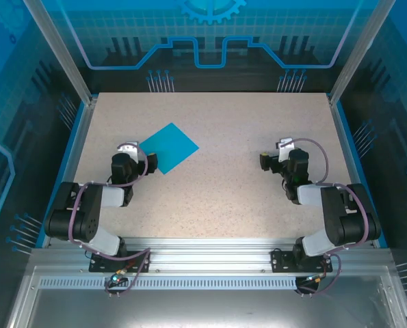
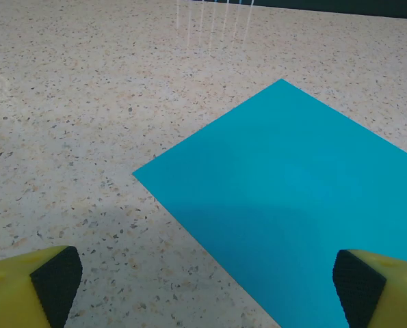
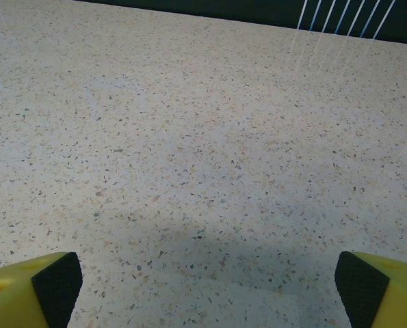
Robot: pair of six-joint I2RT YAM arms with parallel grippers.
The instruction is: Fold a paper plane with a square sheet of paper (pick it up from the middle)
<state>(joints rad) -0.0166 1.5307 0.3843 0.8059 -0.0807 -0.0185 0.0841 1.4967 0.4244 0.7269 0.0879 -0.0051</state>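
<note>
**Teal square sheet of paper [image 1: 169, 147] flat on the worktop [image 1: 230, 191]**

From above, the sheet lies left of centre. The left tool [image 1: 141, 157] sits at its near corner, perhaps just over the edge. The right tool [image 1: 275, 158] is well apart from it.

Left wrist: pads [image 2: 56, 280] spread wide, with the sheet ahead and to the right.

Right wrist: pads [image 3: 56, 281] spread wide above speckled worktop.

Top external: high, rear, down on whole table [image 1: 224, 198]. Wrists: low, close, forward; left shares paper sheet [image 1: 167, 147] with top.
</note>
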